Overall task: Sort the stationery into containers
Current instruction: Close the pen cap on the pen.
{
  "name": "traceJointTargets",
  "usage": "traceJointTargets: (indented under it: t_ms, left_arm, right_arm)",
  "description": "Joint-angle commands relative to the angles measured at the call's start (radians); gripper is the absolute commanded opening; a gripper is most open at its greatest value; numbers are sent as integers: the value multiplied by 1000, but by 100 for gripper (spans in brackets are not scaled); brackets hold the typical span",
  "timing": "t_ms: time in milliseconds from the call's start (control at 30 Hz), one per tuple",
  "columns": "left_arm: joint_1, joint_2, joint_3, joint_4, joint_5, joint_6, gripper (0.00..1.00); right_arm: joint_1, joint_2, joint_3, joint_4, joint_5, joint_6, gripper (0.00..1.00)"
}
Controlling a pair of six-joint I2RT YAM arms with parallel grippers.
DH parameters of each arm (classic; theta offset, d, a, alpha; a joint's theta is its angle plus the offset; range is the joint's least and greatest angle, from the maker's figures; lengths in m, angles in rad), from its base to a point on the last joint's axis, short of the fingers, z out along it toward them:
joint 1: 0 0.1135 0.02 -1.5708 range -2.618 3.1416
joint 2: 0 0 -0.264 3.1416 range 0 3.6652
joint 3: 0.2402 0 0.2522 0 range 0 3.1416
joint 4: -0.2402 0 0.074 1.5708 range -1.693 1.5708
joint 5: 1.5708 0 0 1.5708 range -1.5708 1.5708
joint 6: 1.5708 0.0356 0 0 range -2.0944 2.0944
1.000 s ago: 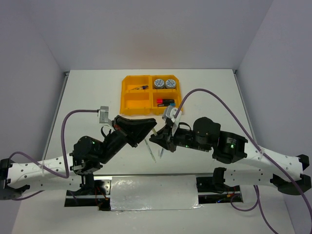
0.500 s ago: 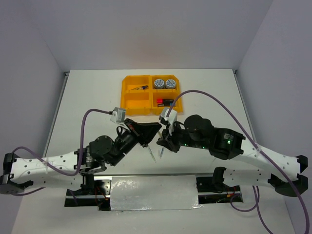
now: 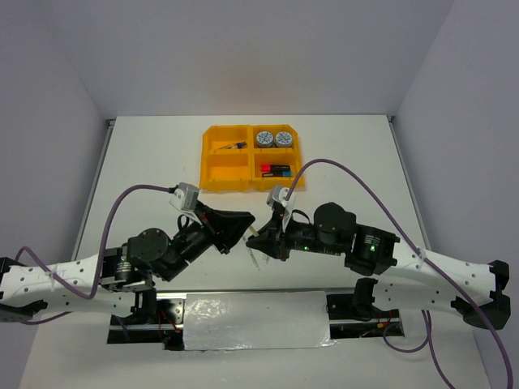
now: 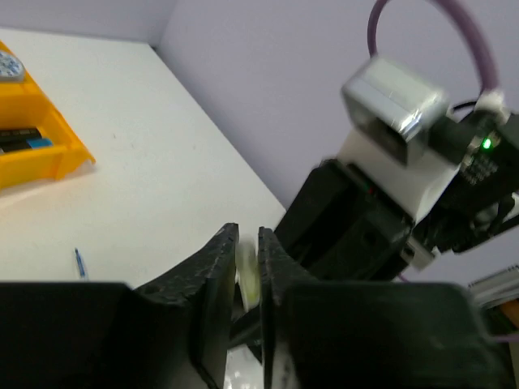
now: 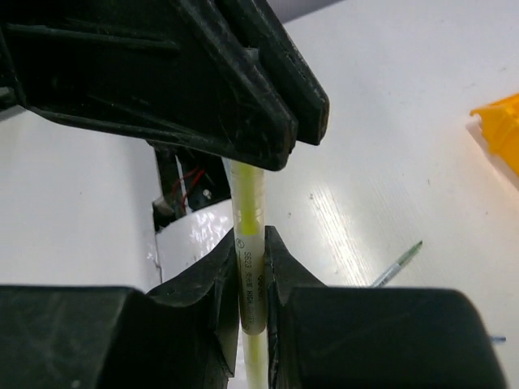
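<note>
The pen [image 5: 247, 267], pale yellow-green and thin, hangs above the table [image 3: 146, 162] at the near centre, between the two arms. You see its long axis run straight from one set of jaws into the other, roughly left to right across the scene, and each gripper has its jaws on either side of it.

The right gripper [image 5: 249, 239] pinches the pen across its printed barrel, with the jaws pressed against both sides. The left gripper [image 4: 246, 235] straddles the opposite end. Its jaws stand narrowly on either side of the pale shaft, and you cannot tell whether they press on it or merely flank it. The two grippers sit tip to tip, almost touching, with only a short stretch of pen bare between them.

The tray [image 3: 212, 154] lies on the far side of both grippers, a little left of centre and well apart from the pen. Neither arm is clearly the nearer, though the left one sits on the tray's side.

You should judge the coming move by one check: only one gripper ought to carry the pen away, and it should pull along the shaft, since a sideways tug could bend or drop it. A second pen [image 3: 255, 259] lies on the table just near of the grippers.
</note>
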Motion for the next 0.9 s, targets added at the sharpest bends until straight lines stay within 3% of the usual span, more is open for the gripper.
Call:
traceJointTargets:
  t_ms: [0, 67, 267, 367, 633, 867]
  left_arm:
    - [-35, 4, -28, -223, 77, 54, 30]
    - [-35, 10, 31, -223, 60, 76, 29]
    - [-33, 57, 230, -254, -20, 183, 63]
    - [-35, 51, 250, -237, -38, 210, 71]
    - [-35, -33, 249, -182, -106, 251, 71]
    - [-35, -69, 272, -102, -63, 306, 68]
  right_arm:
    - [-23, -44, 57, 360, 77, 23, 0]
    - [-21, -37, 22, 377, 53, 12, 0]
    - [-21, -34, -56, 447, 40, 20, 0]
    - [-23, -43, -70, 443, 57, 26, 0]
    - [-21, -66, -104, 443, 30, 49, 0]
    - [-23, -15, -98, 444, -4, 61, 0]
